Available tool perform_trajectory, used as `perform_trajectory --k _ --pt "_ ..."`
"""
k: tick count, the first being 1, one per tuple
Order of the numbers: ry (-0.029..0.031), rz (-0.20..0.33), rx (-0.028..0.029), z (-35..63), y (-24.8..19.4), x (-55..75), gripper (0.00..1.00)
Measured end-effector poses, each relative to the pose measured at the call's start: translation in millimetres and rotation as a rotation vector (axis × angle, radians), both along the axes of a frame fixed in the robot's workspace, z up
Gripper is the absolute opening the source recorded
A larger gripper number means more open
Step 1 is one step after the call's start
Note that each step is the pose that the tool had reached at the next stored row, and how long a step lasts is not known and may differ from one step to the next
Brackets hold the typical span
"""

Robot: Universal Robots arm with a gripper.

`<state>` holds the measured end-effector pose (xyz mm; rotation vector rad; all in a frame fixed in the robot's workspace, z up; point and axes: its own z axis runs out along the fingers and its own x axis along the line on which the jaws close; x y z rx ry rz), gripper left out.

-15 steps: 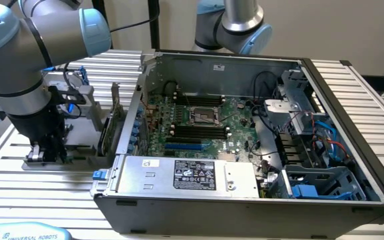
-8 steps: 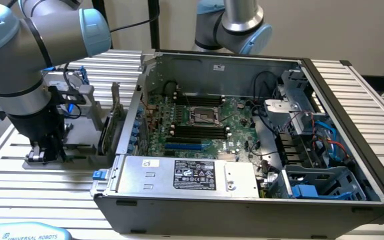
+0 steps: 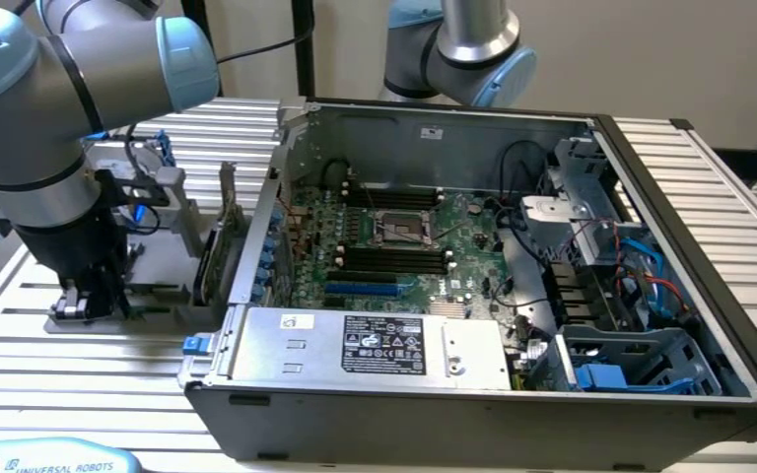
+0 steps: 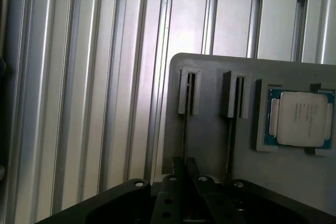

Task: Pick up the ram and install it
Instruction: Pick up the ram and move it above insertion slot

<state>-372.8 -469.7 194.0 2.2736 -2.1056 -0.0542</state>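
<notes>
The end effector (image 3: 90,296) is lowered onto a grey holder tray (image 3: 155,313) that lies on the ribbed metal worktop (image 3: 76,384), with the robot arm (image 3: 63,89) rising above it. In the wrist view the two dark fingers (image 4: 192,167) of the end effector (image 4: 185,167) are pressed close together and pinch the thin edge of the ram (image 4: 185,129). The ram stands on edge in the holder tray (image 4: 210,145), and only a narrow line of it shows. From between the fingertips it runs away to an upright slotted guide (image 4: 189,93) at the tray's far end. Just beside the end effector, a second stick (image 4: 231,135) stands parallel to the ram in its own guide, apart from the fingers. Farther out on that same side, the square silver processor chip (image 4: 300,118) lies flat in a recess of the tray. The ribbed worktop (image 4: 94,103) stretches out on the other side of the end effector. In the exterior view, a larger green card (image 3: 221,251) stands upright near the end effector on the exterior view's right. Beyond the card sits the open computer case (image 3: 484,123). The motherboard (image 3: 457,236) inside it has black memory slots (image 3: 392,258) that are well apart from the end effector. A silver power supply (image 3: 378,343) sits along the case's near side. A second arm (image 3: 464,49) stands behind the case.
</notes>
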Motion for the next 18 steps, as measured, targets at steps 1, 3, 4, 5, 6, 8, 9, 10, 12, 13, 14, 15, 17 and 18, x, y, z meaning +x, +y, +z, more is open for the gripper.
perform_trajectory --k 1,3,4,5,6,8,9,10,12,13,14,15,17,18 --pt "0.0000 -0.008 0.0000 0.0 0.0 0.0 0.14" --pt "0.0000 -0.023 0.0001 0.0 0.0 0.1 0.14" --pt "-0.0001 -0.028 0.0000 0.0 0.0 0.1 0.14" --pt "0.0000 -0.029 0.0000 0.0 0.0 0.1 0.14" --pt "0.0000 -0.029 0.0001 0.0 0.0 0.1 0.14" --pt "0.0000 -0.029 0.0000 0.0 0.0 0.1 0.14" --pt "0.0000 -0.029 0.0002 0.0 0.0 0.1 0.14" --pt "0.0000 -0.029 0.0004 0.2 0.0 0.1 0.14" --pt "0.0002 -0.029 0.0009 1.9 -0.1 0.1 0.14" --pt "0.0001 -0.029 0.0011 3.1 0.0 0.1 0.14" --pt "0.0002 -0.029 0.0012 5.0 0.0 0.1 0.14" --pt "0.0004 -0.029 0.0012 7.0 0.0 0.1 0.14" --pt "0.0008 -0.029 0.0015 12.1 0.0 0.2 0.14" --pt "0.0011 -0.029 0.0015 15.1 0.0 0.3 0.14"
